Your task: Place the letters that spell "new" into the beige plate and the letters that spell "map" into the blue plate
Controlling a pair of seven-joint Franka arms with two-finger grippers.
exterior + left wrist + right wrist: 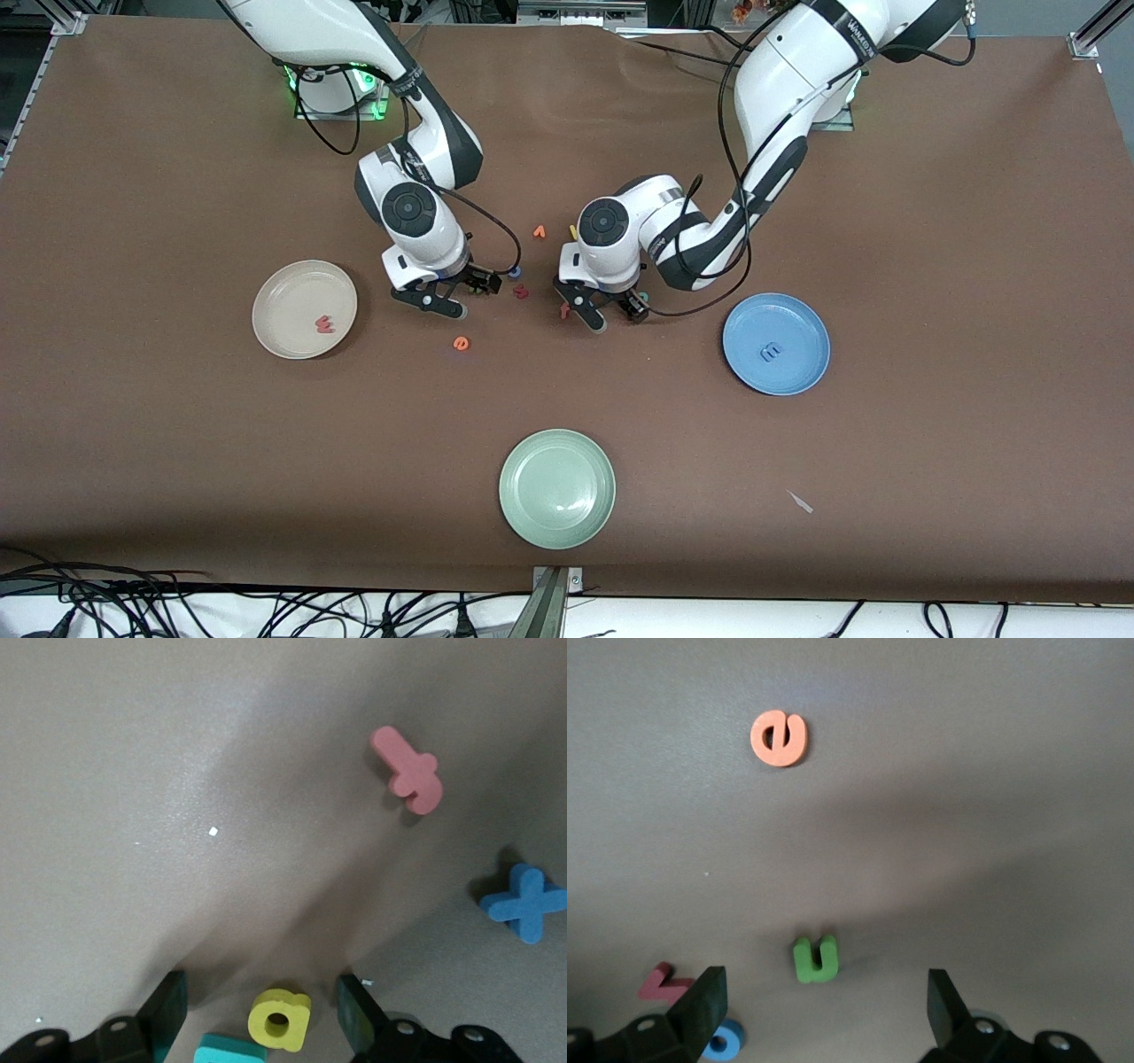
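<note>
The pinkish-red foam "w" [325, 324] is seen lying in the round cream-beige plate [276, 299], and the periwinkle-blue foam "m" [772, 352] in the round sky-blue plate [802, 312], so one letter of each word is judged delivered.

The left hand [263, 1008] is low over the table's middle, its fingers spread on either side of the small yellow foam "a" [280, 1020], not yet touching it; a teal foam letter [229, 1051], taken for the "p", lies just beside the "a". Closing squarely on the "a" alone is what the next move is judged to call for, then a carry to the sky-blue plate.

The right hand [824, 1001] is also low over the middle, fingers spread wide, with the green foam "n" [814, 958] just ahead of the gap. A short advance and a pinch are called for, then a carry to the cream-beige plate. The orange foam "e" [461, 342] lies apart, toward the table's front edge.

Room is tight: a pink foam letter [407, 772], a blue foam "x" [525, 903], a dark red foam letter [662, 982] and a blue foam ring [723, 1041] lie close by, and the two hands work near one another. All table edges are well apart.
</note>
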